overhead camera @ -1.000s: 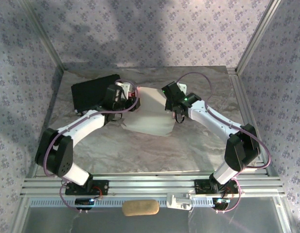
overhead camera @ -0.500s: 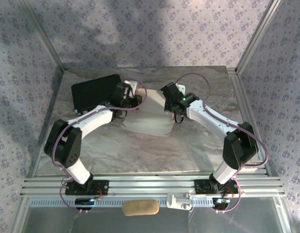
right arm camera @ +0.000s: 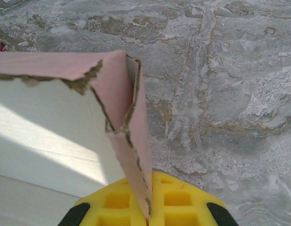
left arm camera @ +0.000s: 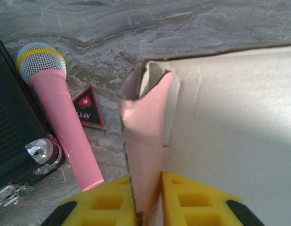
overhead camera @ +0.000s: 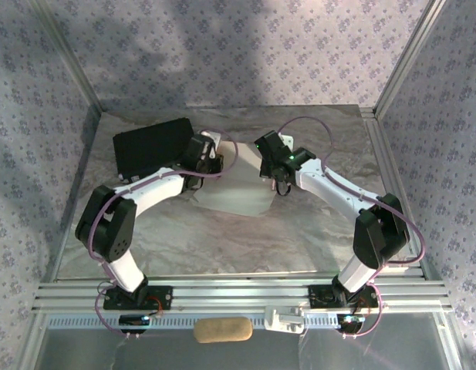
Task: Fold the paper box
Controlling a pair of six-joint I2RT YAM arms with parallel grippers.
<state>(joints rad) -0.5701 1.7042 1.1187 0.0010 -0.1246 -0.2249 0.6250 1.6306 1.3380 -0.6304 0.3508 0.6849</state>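
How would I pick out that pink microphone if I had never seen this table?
Start at the large black rectangular case at the far left of the grey marbled table. Beside it, towards the pale pink cardboard box, lies a pink plastic microphone. Its silver mesh head with a yellow band sets it apart from the small red-and-black triangular badge alongside.
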